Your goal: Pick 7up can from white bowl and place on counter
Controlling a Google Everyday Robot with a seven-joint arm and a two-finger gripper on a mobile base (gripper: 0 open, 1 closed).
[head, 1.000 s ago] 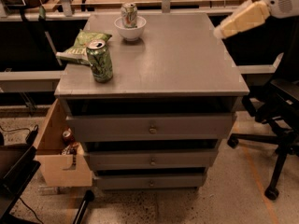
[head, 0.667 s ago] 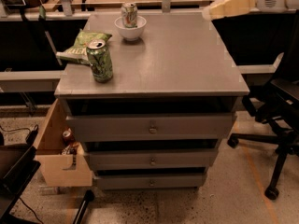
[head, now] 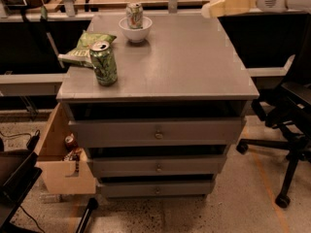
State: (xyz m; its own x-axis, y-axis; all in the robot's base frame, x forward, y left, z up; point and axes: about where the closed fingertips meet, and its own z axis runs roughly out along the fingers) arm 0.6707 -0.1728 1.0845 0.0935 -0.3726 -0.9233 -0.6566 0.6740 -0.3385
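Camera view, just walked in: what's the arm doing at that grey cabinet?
The robot's pale gripper hovers at the top right, near the far right corner of the flat grey counter, well apart from the can it is after. The small silvery 7up can stands upright in the small round white bowl at the far edge, not yet picked. A dark green patterned can and a green snack bag sit near the left edge.

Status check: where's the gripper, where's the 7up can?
Gripper above counter's far right corner, touching nothing. 7up can upright in white bowl, far side. Green can and chip bag near left, not in the way.
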